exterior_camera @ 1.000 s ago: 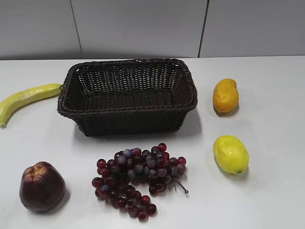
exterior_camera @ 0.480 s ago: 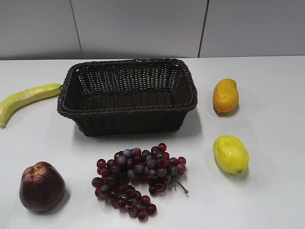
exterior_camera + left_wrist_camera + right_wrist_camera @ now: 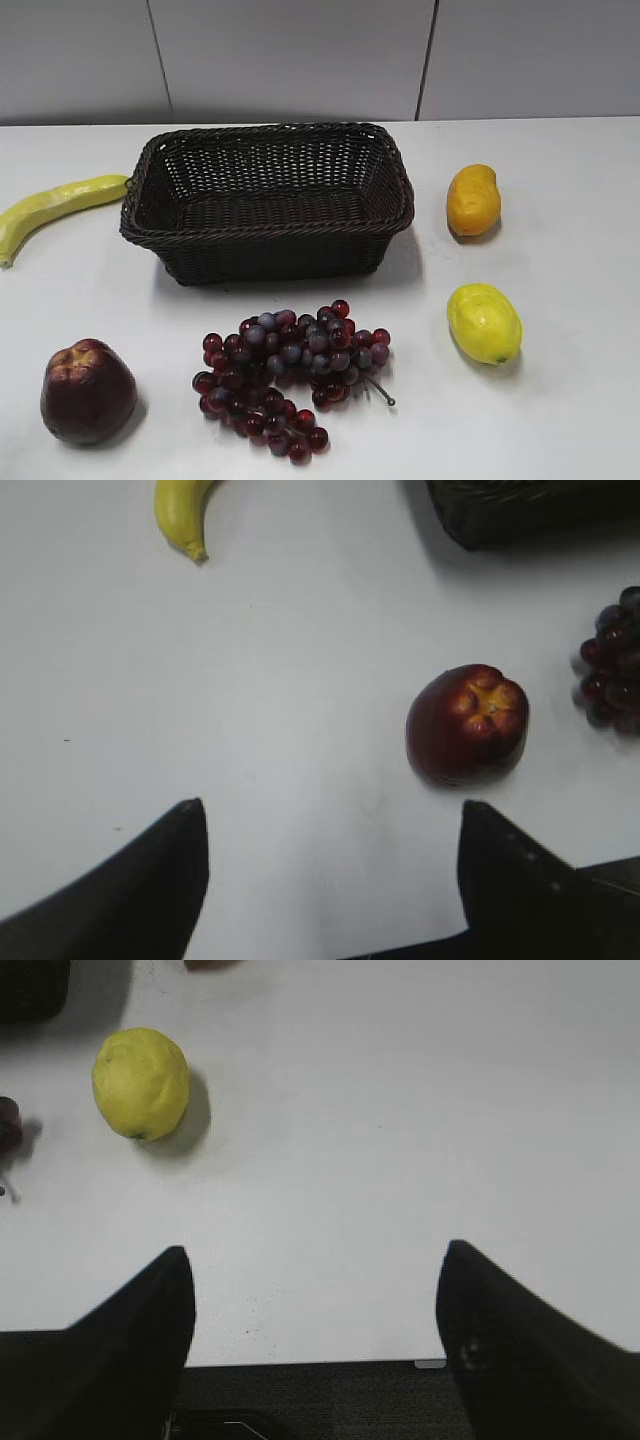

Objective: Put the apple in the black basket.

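Note:
The dark maroon apple [image 3: 88, 390] stands on the white table at the front left; in the left wrist view the apple [image 3: 467, 723] lies ahead and right of my fingers. The black basket [image 3: 268, 200] sits empty at the middle back; its corner [image 3: 530, 510] shows at the top right of the left wrist view. My left gripper [image 3: 330, 815] is open and empty above the bare table. My right gripper [image 3: 312, 1260] is open and empty over the table's front edge. Neither gripper shows in the exterior view.
A bunch of red-purple grapes [image 3: 290, 375] lies in front of the basket, right of the apple. A banana [image 3: 50, 208] lies at the far left. An orange-yellow fruit [image 3: 473, 200] and a yellow lemon-like fruit [image 3: 484, 323] lie right of the basket.

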